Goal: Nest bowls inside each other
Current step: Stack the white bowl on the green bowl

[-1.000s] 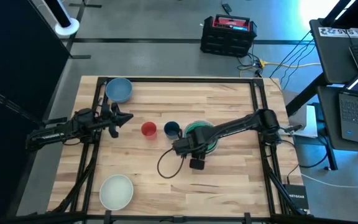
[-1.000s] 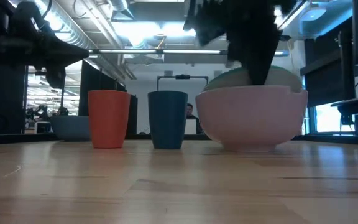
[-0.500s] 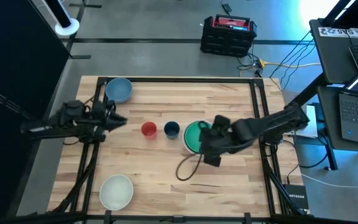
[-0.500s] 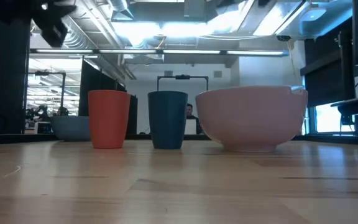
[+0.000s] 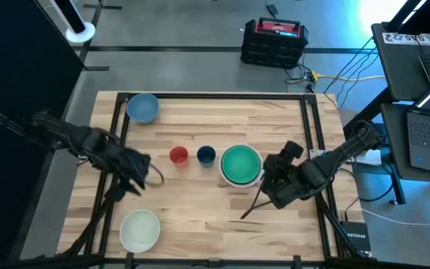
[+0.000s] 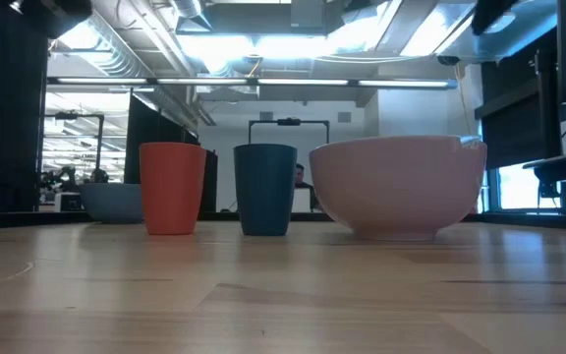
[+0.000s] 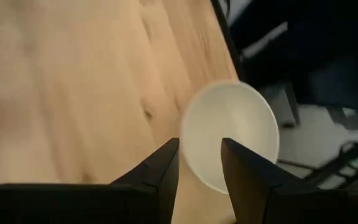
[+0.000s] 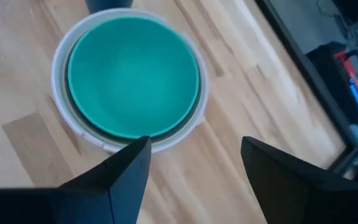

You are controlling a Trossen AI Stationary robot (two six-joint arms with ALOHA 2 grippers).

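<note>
A green bowl sits nested in a pale bowl right of the table's middle. Left of it stand a navy cup and a red one. A light blue bowl stands at the far left, a white bowl at the near left. My left gripper hangs open above the table, between the red cup and the white bowl. My right gripper hangs open just right of the green bowl, nothing between its fingers.
Black frame rails run along the table's left and right sides. A loose cable trails from the right arm over the table. Bare wood lies along the near half, between the white bowl and the right arm.
My right gripper has drawn away from the green bowl toward the table's right edge and risen; the green bowl stays in the pale bowl. My left gripper has swung from beside the light blue bowl toward the near edge and the white bowl, tipping downward.
</note>
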